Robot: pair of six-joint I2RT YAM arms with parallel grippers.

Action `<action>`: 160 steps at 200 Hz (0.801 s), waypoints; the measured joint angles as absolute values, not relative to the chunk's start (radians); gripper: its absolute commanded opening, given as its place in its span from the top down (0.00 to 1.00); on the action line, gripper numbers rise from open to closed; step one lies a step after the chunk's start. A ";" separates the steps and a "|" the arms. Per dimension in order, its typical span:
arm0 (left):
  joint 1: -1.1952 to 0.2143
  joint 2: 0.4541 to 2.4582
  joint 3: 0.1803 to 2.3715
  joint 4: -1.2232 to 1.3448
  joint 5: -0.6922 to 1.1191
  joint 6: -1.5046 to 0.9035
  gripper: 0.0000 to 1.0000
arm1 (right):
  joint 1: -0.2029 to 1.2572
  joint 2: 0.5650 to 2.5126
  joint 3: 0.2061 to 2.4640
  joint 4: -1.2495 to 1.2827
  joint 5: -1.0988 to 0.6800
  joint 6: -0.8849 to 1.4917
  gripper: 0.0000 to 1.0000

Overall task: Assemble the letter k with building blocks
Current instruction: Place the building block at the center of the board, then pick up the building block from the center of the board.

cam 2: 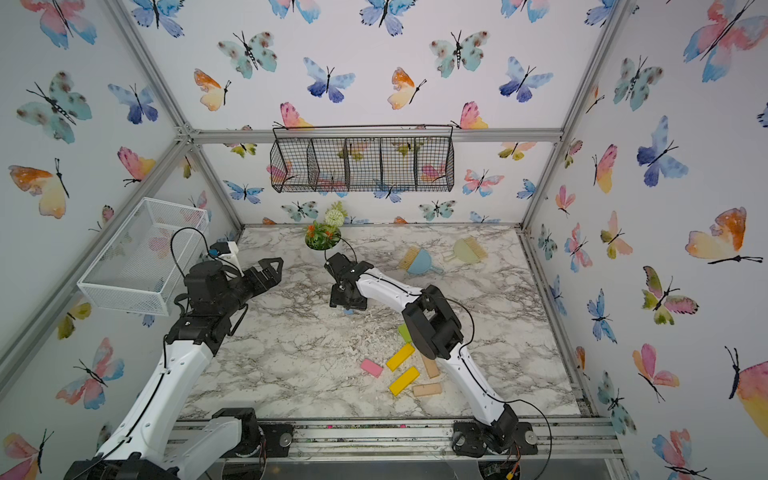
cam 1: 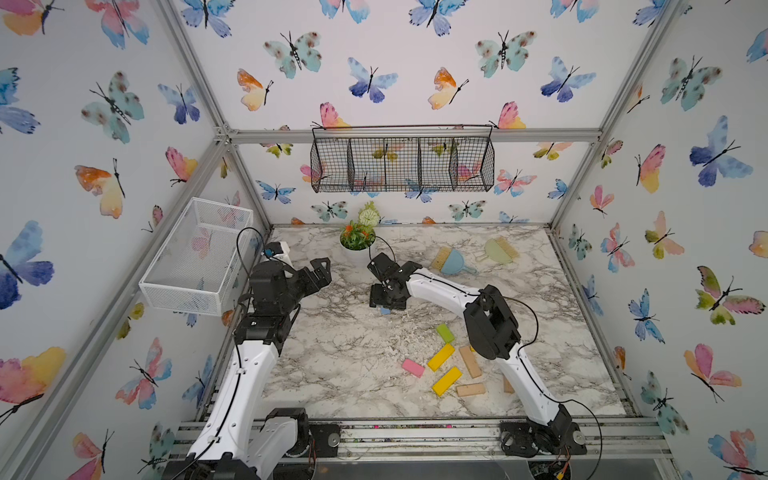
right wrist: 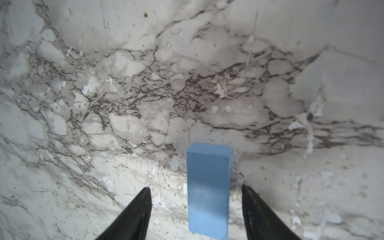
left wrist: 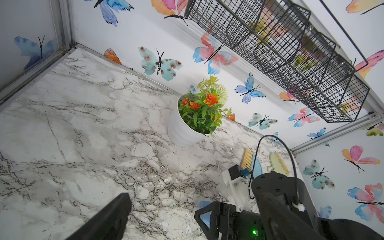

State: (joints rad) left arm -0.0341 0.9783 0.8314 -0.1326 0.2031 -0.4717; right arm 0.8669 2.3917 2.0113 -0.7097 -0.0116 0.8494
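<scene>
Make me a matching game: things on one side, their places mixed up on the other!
1 light blue block
2 pink block
3 flower pot
4 black wire basket

A hanging on the back wall
B between the open fingers of the right end effector
C on the table, by the back wall
D beside a yellow block

Pairs: 1-B, 2-D, 3-C, 4-A
</scene>
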 measured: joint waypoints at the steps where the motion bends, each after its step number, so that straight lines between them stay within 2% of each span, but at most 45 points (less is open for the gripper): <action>1: -0.034 0.978 0.831 -0.133 0.203 -0.472 0.01 | 0.867 2.389 2.007 -0.709 -0.012 0.850 0.28; 25: -0.034 0.979 0.831 -0.133 0.203 -0.472 0.01 | 0.860 2.363 1.972 -0.698 -0.009 0.855 0.27; 49: -0.035 0.981 0.831 -0.133 0.208 -0.468 0.06 | 0.856 2.333 1.957 -0.683 -0.001 0.846 0.26; 81: -0.073 0.999 0.832 -0.137 0.224 -0.453 0.08 | 0.855 2.168 1.823 -0.612 0.065 0.800 0.21; 104: -0.210 1.026 0.833 -0.150 0.197 -0.441 0.10 | 0.849 1.990 1.684 -0.562 0.159 0.752 0.17; 123: -0.400 1.066 0.843 -0.171 0.152 -0.406 0.11 | 0.818 1.862 1.596 -0.550 0.231 0.696 0.15; 160: -0.721 1.164 0.847 -0.199 0.073 -0.331 0.11 | 0.680 1.700 1.420 -0.551 0.284 0.631 0.16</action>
State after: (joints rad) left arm -0.7208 1.1645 0.8467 -0.1989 0.0734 -0.3313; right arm 0.6800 1.7000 1.4197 -0.5514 0.2836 0.6312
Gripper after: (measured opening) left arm 0.891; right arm 0.842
